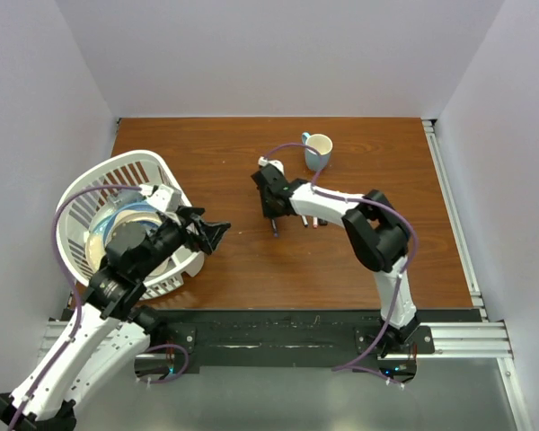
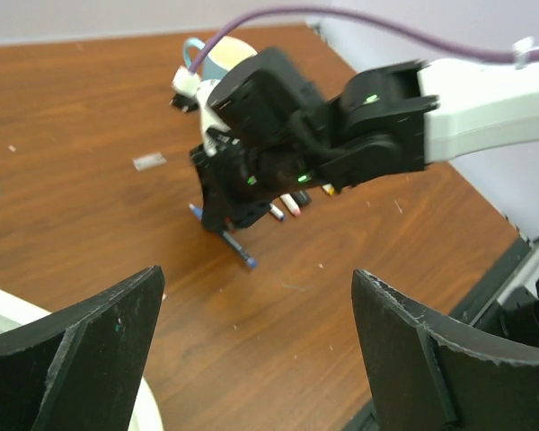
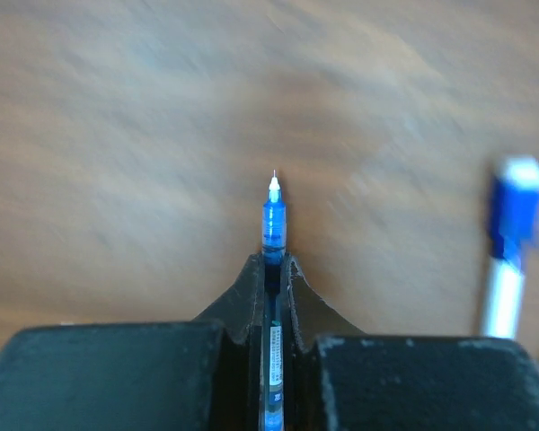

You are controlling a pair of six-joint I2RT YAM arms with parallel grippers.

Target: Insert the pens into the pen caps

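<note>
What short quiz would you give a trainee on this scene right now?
1. True or false: the right gripper is shut on a blue pen.
2. The left gripper is: A open and empty; B shut on a cap; C shut on a second pen.
3. Fill in: the held pen's tip is ___ (capped or bare).
Key: 1 true; 2 A; 3 bare.

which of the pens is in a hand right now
The blue pen, fine tip bare, is clamped in the right hand. The others, like the white pen with the blue end, lie on the table.
</note>
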